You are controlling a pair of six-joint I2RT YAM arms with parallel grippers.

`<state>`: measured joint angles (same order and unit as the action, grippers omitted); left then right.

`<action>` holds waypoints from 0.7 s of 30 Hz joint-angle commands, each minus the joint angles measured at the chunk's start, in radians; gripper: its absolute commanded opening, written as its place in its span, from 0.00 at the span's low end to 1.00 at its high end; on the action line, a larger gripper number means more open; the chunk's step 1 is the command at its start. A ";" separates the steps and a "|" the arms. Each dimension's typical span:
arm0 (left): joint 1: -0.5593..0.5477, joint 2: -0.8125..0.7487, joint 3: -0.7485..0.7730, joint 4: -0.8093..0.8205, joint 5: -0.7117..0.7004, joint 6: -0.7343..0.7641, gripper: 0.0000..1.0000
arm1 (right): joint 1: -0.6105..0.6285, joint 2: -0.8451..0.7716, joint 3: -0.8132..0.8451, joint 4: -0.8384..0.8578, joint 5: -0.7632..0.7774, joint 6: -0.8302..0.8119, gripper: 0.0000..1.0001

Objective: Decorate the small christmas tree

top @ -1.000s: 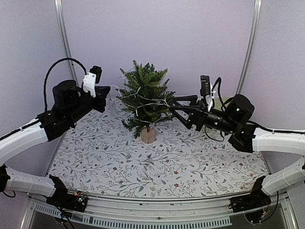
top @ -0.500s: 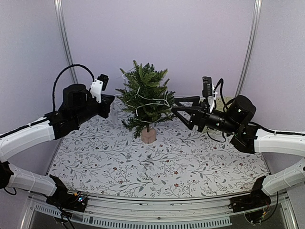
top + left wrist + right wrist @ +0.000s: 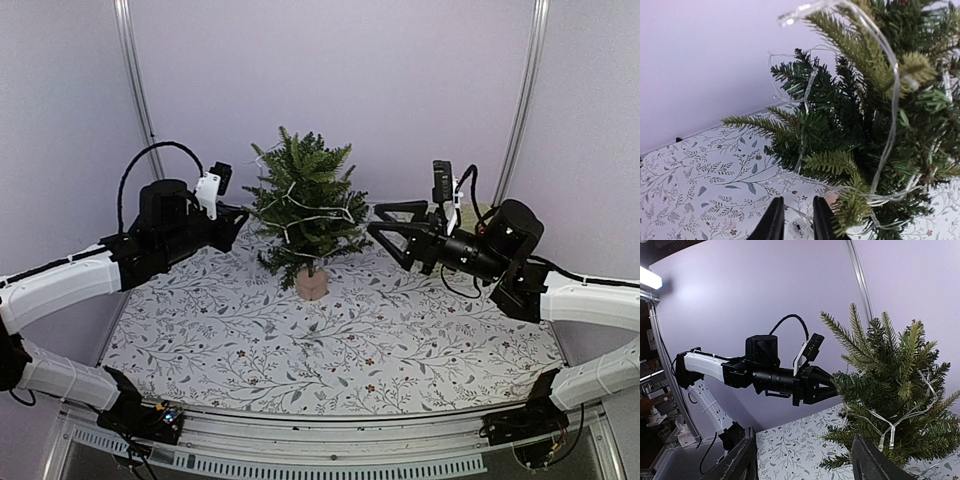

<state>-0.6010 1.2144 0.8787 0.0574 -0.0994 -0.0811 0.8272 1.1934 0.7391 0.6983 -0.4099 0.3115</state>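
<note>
The small christmas tree (image 3: pixel 305 205) stands upright on its tan base (image 3: pixel 311 284) at the back middle of the table. A clear light string (image 3: pixel 322 212) is draped over its branches. My left gripper (image 3: pixel 240 218) is at the tree's left side, its tips among the lower branches. In the left wrist view (image 3: pixel 797 225) it is slightly open, with a clear bulb between the narrow jaws. My right gripper (image 3: pixel 383 226) is wide open and empty, just right of the tree. The right wrist view shows the tree (image 3: pixel 890 390) and the left gripper (image 3: pixel 834 388).
The table (image 3: pixel 330 345) has a white cloth printed with leaves. Metal frame poles stand at the back left (image 3: pixel 135 90) and back right (image 3: pixel 525 90). Purple walls close in the back and sides.
My left gripper has moved right and down to the tree's left side. My right gripper has drawn back a little to the right, away from the branches.
</note>
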 commanded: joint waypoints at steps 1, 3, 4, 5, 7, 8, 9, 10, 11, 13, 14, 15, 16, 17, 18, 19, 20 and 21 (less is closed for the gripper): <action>0.015 -0.080 -0.008 -0.026 -0.004 -0.028 0.31 | -0.027 -0.044 -0.011 -0.029 0.025 -0.021 0.68; 0.015 -0.116 -0.019 -0.034 -0.007 -0.043 0.37 | -0.046 -0.055 -0.018 -0.036 0.030 -0.020 0.69; 0.016 -0.131 -0.027 -0.038 -0.002 -0.048 0.41 | -0.058 -0.062 -0.023 -0.037 0.032 -0.019 0.69; 0.017 -0.146 -0.032 -0.044 0.003 -0.053 0.44 | -0.070 -0.068 -0.026 -0.038 0.032 -0.016 0.69; 0.018 -0.175 -0.043 -0.054 0.000 -0.067 0.50 | -0.099 -0.083 -0.030 -0.047 0.034 -0.006 0.69; 0.019 -0.188 -0.045 -0.054 -0.001 -0.075 0.54 | -0.116 -0.087 -0.030 -0.055 0.034 0.001 0.69; 0.020 -0.200 -0.046 -0.054 -0.005 -0.087 0.59 | -0.133 -0.094 -0.029 -0.066 0.036 0.004 0.69; 0.022 -0.211 -0.043 -0.088 -0.012 -0.096 0.64 | -0.152 -0.100 -0.027 -0.079 0.041 0.006 0.69; 0.027 -0.219 -0.039 -0.103 -0.015 -0.108 0.71 | -0.171 -0.111 -0.023 -0.098 0.046 0.009 0.70; 0.044 -0.230 -0.018 -0.131 -0.025 -0.138 0.92 | -0.217 -0.125 -0.011 -0.139 0.048 0.016 0.70; 0.057 -0.230 0.003 -0.152 -0.023 -0.154 0.98 | -0.240 -0.136 -0.004 -0.162 0.049 0.018 0.70; 0.073 -0.225 0.026 -0.177 -0.015 -0.169 0.99 | -0.268 -0.141 0.003 -0.181 0.055 0.017 0.71; 0.088 -0.219 0.051 -0.200 -0.010 -0.187 0.99 | -0.288 -0.148 0.008 -0.201 0.061 0.017 0.71; 0.107 -0.209 0.078 -0.226 0.000 -0.203 0.99 | -0.312 -0.153 0.014 -0.222 0.066 0.017 0.72; 0.126 -0.199 0.101 -0.250 0.015 -0.217 0.99 | -0.337 -0.158 0.023 -0.246 0.070 0.018 0.72; 0.151 -0.187 0.126 -0.270 0.032 -0.230 0.99 | -0.366 -0.159 0.034 -0.270 0.071 0.021 0.72; 0.178 -0.176 0.143 -0.282 0.058 -0.244 0.99 | -0.398 -0.158 0.043 -0.290 0.071 0.023 0.73; 0.210 -0.166 0.155 -0.286 0.086 -0.257 0.99 | -0.429 -0.154 0.056 -0.315 0.074 0.026 0.73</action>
<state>-0.4793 1.0225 0.9565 -0.1516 -0.0887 -0.2634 0.4862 1.0527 0.7368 0.4934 -0.3645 0.3225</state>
